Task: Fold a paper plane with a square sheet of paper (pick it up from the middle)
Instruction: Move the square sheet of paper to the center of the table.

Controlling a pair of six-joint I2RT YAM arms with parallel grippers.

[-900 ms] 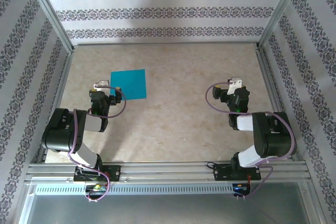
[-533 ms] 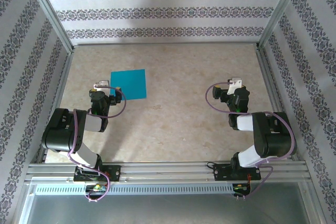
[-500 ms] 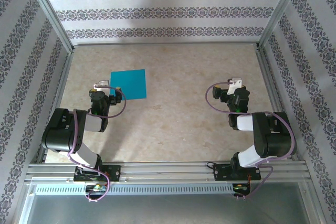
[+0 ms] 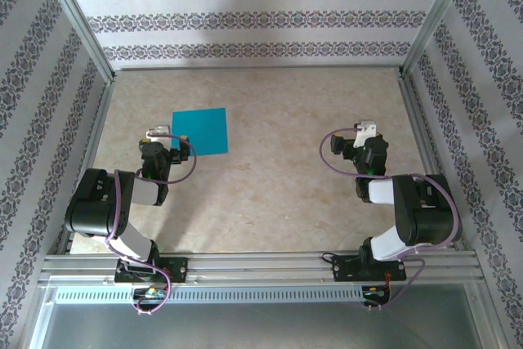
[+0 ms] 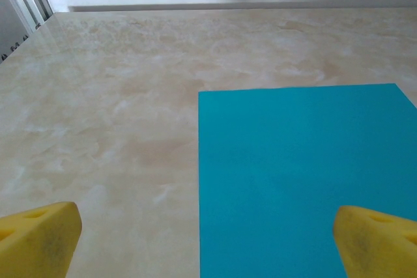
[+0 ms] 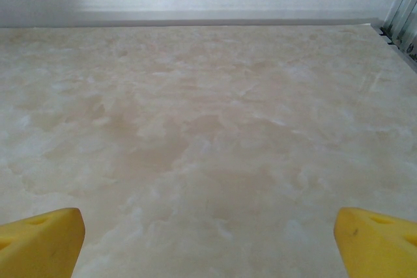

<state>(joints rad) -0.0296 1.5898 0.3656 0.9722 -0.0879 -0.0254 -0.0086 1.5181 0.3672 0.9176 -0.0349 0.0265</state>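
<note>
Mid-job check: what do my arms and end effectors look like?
The left arm and right arm are black with white segments, each with a looping purple cable. The left end effector and right end effector have blunt yellow fingers.

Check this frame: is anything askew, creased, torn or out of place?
Nothing stands out. The square sheet of paper lies flat and uncreased on the table, just ahead of the open left gripper, turned only slightly off the table's edges. The right gripper is open and empty too.
</note>
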